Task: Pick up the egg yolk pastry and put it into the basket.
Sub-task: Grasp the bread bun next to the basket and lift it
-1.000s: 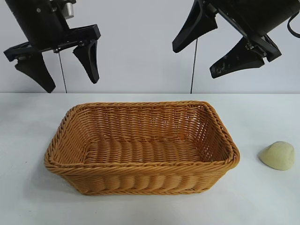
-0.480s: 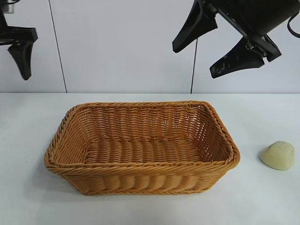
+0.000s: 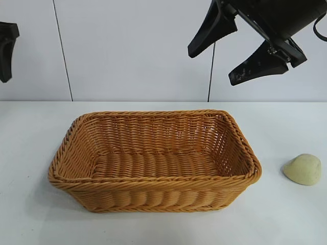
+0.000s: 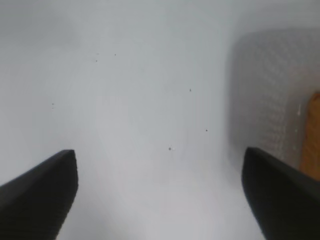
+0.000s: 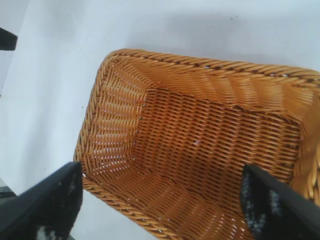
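Woven wicker basket (image 3: 153, 158), orange-brown, rectangular with sloping sides and a braided rim, at the centre of the white table (image 3: 30, 132). Egg yolk pastry (image 3: 303, 169), a smooth pale-yellow dome, lies on the table well to the basket's right. Right gripper (image 3: 225, 46), fingers spread, hangs high above the basket's right end. Left gripper (image 4: 160, 190), fingers apart, at the far left edge.

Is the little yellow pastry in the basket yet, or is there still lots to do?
Not yet. Nothing looks done: the egg yolk pastry sits on the table, right of the basket, which is empty. Nothing is in hand: the right gripper hangs open high above the basket, and the left gripper is open off to the left. Picking up and dropping in are both left.
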`<state>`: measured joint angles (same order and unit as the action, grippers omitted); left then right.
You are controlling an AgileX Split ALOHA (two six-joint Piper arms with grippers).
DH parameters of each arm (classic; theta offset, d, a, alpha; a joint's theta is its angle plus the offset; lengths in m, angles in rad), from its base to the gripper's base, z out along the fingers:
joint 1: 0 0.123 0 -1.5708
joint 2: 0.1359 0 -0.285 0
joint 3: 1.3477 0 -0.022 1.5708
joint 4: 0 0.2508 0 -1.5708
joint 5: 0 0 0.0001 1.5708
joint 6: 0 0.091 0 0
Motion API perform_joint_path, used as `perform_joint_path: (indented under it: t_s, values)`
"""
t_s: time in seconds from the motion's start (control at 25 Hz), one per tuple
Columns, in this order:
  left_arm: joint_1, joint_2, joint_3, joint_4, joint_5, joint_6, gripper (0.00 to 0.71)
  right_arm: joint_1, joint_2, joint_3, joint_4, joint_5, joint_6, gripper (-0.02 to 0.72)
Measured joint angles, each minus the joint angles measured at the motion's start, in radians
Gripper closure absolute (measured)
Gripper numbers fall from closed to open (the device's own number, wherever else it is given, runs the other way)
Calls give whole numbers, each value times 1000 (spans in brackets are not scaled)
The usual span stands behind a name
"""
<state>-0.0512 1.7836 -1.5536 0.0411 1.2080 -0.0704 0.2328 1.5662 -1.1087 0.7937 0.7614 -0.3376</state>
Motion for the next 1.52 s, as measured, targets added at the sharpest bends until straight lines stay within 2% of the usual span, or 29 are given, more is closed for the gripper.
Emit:
perform_joint_path:
  t_s: [0.12,0.64,0.88,1.04,1.08,1.2,1.36,1.52]
  values:
    - [0,-143,114,2,1,0,66,0,0,0,-2,0,0,89]
    - [0,-923,692,5,3,0,67,0,0,0,-2,3,0,89]
    - [0,-1239,935,4,-101,0,67,0,0,0,-2,3,0,89]
    - [0,-1419,1024,4,-132,-1,67,0,0,0,-2,3,0,89]
    - [0,-1419,1024,4,-132,-1,67,0,0,0,-2,3,0,89]
    - [0,-1551,1053,2,-131,-1,67,0,0,0,-2,3,0,89]
    - [0,-1656,1053,-2,-132,-1,67,0,0,0,-5,3,0,89]
    - [0,-1763,1057,-2,-134,-1,67,0,0,0,-58,5,41,89]
